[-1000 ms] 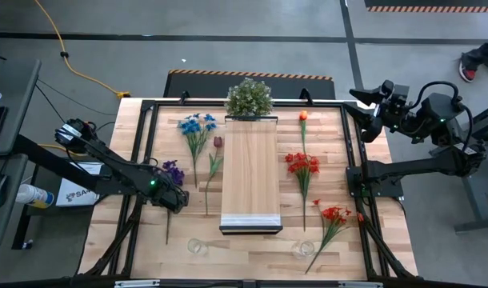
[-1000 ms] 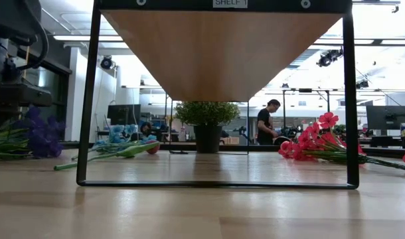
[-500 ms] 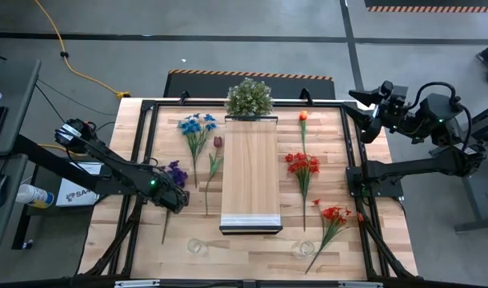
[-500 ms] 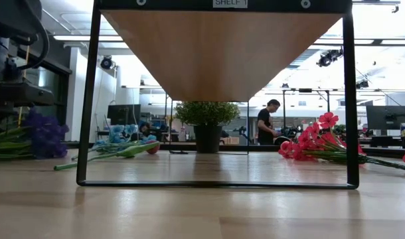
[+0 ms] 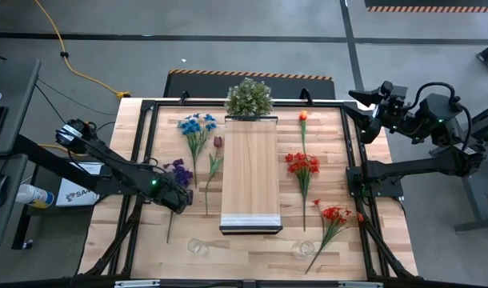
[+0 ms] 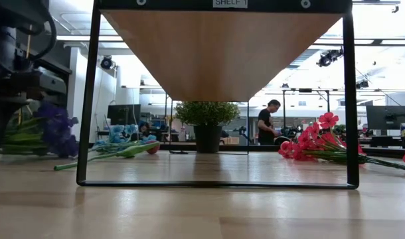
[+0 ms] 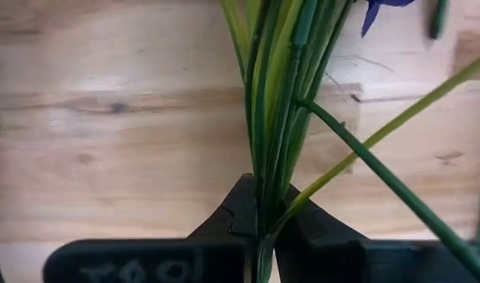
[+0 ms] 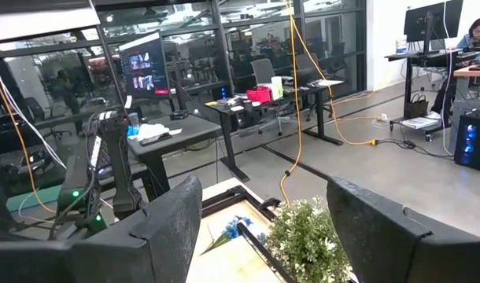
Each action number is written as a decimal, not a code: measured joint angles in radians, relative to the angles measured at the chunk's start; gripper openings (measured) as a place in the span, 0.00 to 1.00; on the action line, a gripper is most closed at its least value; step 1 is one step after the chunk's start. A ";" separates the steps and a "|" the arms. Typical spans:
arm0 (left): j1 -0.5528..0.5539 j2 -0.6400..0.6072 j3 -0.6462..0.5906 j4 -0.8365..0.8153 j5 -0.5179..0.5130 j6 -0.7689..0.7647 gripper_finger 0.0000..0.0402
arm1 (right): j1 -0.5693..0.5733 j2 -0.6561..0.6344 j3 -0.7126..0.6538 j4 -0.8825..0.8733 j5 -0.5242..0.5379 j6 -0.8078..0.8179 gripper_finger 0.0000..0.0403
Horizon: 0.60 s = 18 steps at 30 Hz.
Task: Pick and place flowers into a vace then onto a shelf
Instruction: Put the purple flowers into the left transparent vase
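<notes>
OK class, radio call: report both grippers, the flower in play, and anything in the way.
Left gripper shut on purple flower stems, left of shelf. Right gripper open, parked at the table's far right corner. Two glass vases near front edge, empty. Path unobstructed.

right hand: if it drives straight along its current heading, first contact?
Likely the bushy green plant, which sits between the open right hand's fingers in the wrist view. Nothing shows nearer, though depth is unclear.

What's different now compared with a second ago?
The left end effector closed on the purple flowers' stems and lifted them a little, carrying the blooms toward the shelf. The right end effector, the other flowers and the glass vases stayed put.
</notes>
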 joint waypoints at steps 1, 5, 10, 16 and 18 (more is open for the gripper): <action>0.000 -0.001 0.010 -0.014 0.000 0.000 0.12 | 0.000 0.000 0.000 0.000 0.000 0.000 0.65; 0.000 -0.003 0.069 -0.125 0.004 0.000 0.13 | 0.000 0.000 0.000 0.000 0.000 -0.002 0.65; 0.000 -0.003 0.197 -0.340 -0.042 0.030 0.12 | 0.000 0.000 0.000 0.000 0.000 -0.002 0.65; 0.000 -0.004 0.404 -0.583 -0.163 0.062 0.12 | 0.000 0.000 0.000 0.000 0.000 -0.002 0.65; 0.000 -0.004 0.480 -0.661 -0.202 0.069 0.12 | 0.000 0.000 0.000 0.000 0.000 -0.002 0.65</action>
